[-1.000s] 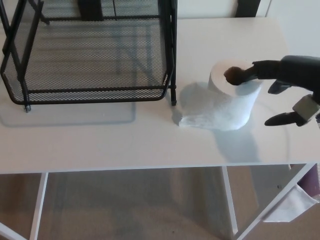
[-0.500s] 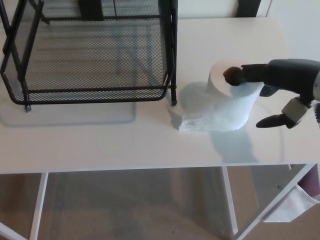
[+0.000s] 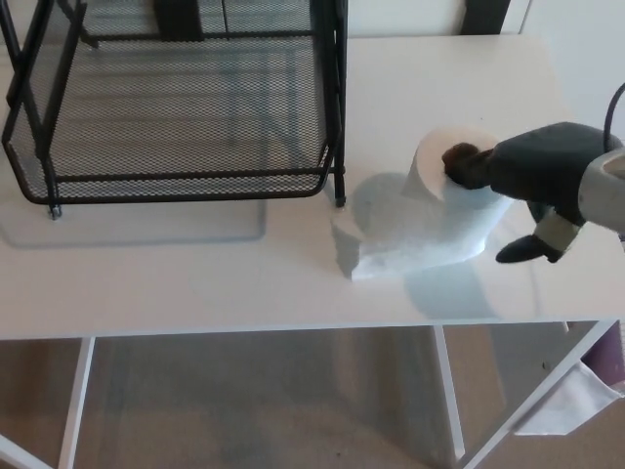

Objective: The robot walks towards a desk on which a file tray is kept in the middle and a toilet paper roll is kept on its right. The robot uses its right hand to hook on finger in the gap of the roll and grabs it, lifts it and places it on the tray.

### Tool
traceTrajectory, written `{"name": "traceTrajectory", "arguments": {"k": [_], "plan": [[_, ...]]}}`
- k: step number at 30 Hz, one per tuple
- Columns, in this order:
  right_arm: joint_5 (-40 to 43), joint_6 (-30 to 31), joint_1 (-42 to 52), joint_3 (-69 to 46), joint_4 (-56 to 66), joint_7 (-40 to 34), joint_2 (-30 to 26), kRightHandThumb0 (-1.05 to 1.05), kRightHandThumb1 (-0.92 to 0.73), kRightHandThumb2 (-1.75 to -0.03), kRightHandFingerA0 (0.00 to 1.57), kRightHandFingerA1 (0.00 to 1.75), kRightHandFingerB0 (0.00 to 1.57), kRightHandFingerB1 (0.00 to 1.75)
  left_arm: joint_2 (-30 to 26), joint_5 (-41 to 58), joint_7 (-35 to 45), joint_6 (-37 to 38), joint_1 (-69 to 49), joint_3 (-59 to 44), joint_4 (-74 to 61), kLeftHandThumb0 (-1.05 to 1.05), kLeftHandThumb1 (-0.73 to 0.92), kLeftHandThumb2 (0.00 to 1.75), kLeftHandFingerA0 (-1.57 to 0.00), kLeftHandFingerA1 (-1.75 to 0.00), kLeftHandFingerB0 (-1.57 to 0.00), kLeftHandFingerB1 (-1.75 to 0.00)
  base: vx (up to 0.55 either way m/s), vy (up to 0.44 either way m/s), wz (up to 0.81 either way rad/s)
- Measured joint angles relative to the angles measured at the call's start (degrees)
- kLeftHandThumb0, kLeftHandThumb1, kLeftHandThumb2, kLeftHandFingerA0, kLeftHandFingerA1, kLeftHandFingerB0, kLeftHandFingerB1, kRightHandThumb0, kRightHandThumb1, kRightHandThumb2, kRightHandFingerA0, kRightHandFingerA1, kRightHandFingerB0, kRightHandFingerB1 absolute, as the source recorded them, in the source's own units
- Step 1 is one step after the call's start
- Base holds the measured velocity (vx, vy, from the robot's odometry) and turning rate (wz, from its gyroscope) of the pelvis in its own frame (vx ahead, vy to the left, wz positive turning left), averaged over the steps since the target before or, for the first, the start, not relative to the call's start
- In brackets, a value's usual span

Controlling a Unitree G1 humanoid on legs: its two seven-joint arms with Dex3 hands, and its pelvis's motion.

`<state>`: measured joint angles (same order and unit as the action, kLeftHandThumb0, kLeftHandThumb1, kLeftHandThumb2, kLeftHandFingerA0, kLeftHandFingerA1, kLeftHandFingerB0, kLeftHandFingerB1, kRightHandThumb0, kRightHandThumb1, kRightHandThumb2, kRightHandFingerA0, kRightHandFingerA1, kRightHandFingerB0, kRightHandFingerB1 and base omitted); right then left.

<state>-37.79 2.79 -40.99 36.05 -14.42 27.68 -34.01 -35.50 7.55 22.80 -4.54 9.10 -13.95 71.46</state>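
The white toilet paper roll [image 3: 441, 223] is on the desk's right part, tilted toward the tray, with a loose sheet [image 3: 363, 246] trailing to its left on the desktop. My right hand [image 3: 535, 172] comes in from the right. One finger is hooked into the roll's brown core, and the thumb [image 3: 522, 252] is low by the roll's right side. The black wire-mesh file tray [image 3: 186, 182] stands to the left, at the desk's middle, with nothing in it. My left hand does not show.
The white desk [image 3: 195, 283] has its front edge just below the roll, with its thin white legs and the floor beneath. The tray's upright black corner post [image 3: 338, 107] stands between the roll and the tray's mesh floor.
My right hand has pushed in closer over the roll, its finger deeper in the core. The roll has tipped from upright to leaning, and its loose sheet has shifted.
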Motion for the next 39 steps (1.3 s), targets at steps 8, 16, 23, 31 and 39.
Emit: {"name": "traceTrajectory", "arguments": {"k": [8,16,23,31,39], "plan": [[-3.8,-0.3,0.0,2.1,-1.2,-8.8,0.4,-0.36,-0.61,-0.61,0.87,1.71,0.86,0.82,0.4,-0.1,0.0,0.0,0.2,0.8,0.0,-1.05,0.84,0.95,-0.33,-1.07,-0.01,-0.93,0.0,0.0,0.0],[-5.1,-0.4,0.4,2.5,-3.1,-15.7,1.7,-0.24,-0.59,-0.62,0.86,1.75,0.82,1.15,1.1,-0.1,0.0,0.0,0.2,1.1,0.0,-1.05,0.84,0.93,-0.35,-1.11,-0.04,-0.95,0.0,0.0,0.0],[-5.6,-1.1,1.5,2.3,-4.7,-21.8,3.0,-0.22,-0.62,-0.76,0.93,1.68,0.85,1.08,1.8,-0.1,0.0,0.0,0.3,1.2,0.0,-1.05,0.57,1.34,-0.36,-0.95,-0.03,-0.78,0.0,0.0,0.0],[-5.7,-3.0,2.9,0.6,-4.9,-27.6,3.4,-0.25,-0.57,-0.79,0.95,1.51,0.87,1.0,1.9,-0.1,0.0,0.0,0.4,1.5,0.0,-1.05,0.82,0.95,-0.32,-1.14,-0.02,-0.99,0.0,0.0,0.0],[-5.8,-5.3,2.2,-5.6,-2.5,-33.1,3.2,-0.27,-0.54,-0.59,0.97,1.48,0.9,0.8,1.9,-0.2,0.0,0.0,0.4,1.5,0.3,-0.63,0.13,1.07,-0.26,-0.8,0.0,-0.68,0.0,0.0,0.0]]}}
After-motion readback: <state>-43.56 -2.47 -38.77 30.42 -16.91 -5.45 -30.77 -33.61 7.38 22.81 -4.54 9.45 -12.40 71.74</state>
